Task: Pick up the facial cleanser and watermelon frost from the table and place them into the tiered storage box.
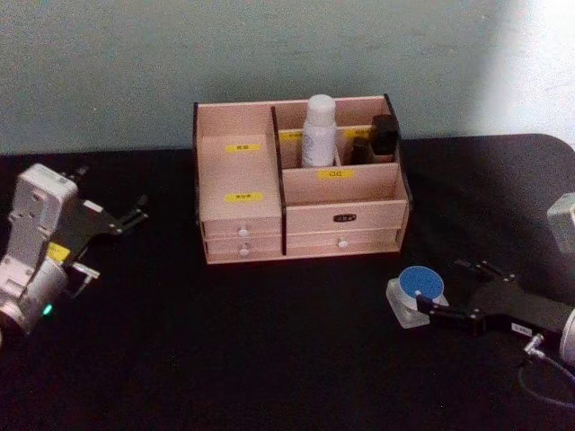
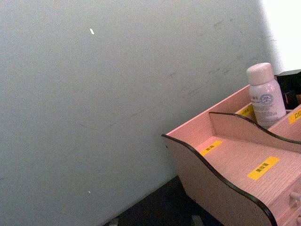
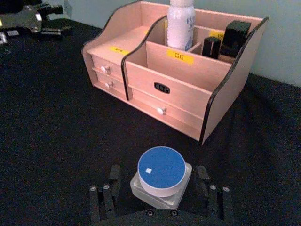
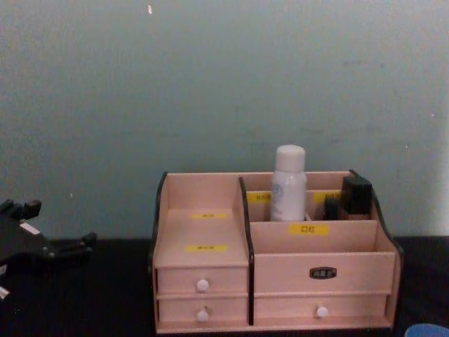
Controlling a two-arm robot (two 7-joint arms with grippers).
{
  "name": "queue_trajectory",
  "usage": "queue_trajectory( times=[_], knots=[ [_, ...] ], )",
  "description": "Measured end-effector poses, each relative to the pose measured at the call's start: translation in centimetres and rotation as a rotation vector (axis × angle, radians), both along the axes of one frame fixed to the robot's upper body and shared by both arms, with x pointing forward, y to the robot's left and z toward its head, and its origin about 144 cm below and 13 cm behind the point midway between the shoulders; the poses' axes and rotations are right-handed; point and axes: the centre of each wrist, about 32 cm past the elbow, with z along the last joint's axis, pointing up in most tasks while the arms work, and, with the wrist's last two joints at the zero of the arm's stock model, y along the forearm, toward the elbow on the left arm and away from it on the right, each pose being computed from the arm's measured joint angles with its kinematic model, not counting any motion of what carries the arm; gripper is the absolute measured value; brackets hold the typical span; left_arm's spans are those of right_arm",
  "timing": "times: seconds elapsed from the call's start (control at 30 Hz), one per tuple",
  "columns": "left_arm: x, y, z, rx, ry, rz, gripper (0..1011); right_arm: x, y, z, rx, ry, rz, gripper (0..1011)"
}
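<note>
Right gripper, fingers apart, flanks the watermelon frost jar. The facial cleanser stands base-hidden in the tiered storage box. Left gripper idles far left, spread.

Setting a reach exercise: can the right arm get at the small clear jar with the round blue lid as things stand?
Likely yes: the right gripper is open, fingers either side of the clear blue-lidded jar, with nothing in the way.

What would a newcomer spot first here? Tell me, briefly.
The light-wood tiered storage box stands at the table's back, with a white bottle upright in a rear compartment. In front and to its right, a blue-lidded jar sits on the black table between the open fingers of the right gripper. The left gripper is parked, open, at the table's left.
</note>
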Motion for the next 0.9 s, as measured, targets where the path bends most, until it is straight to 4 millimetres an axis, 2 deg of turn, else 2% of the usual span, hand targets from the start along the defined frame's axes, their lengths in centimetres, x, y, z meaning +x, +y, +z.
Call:
queue_trajectory(
  times=[0.9],
  knots=[
    [0.0,0.0,0.0,0.0,0.0,0.0,1001,1.2,0.4,-1.3,-0.03,0.019,-0.004,1000]
  ],
)
